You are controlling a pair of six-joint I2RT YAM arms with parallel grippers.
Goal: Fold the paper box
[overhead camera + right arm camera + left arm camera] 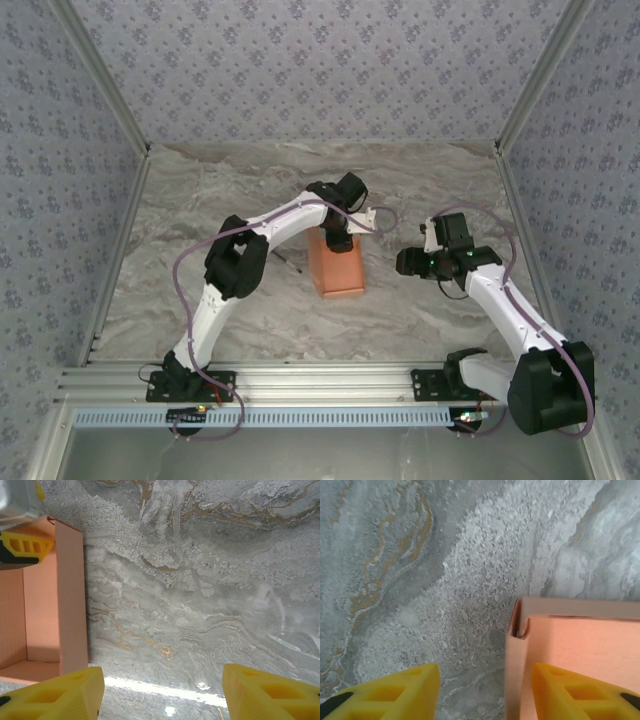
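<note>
Marbled grey tabletop [180,300], patterned walls around it, as I see it from my station.

Item 1: left gripper [485,680], jaws parted and gripping nothing, straddling one upright wall of the paper box [337,270]; one yellow finger [580,695] sits inside the box, the other outside over bare marble.

Item 2: right gripper [160,680], jaws wide, empty, hovering over the tabletop just right of the box.

Item 3: box — salmon-orange, open-topped, walls raised, standing mid-table between the two arms.

Item 4: thin dark stick [289,263] — lying just left of the box.
</note>
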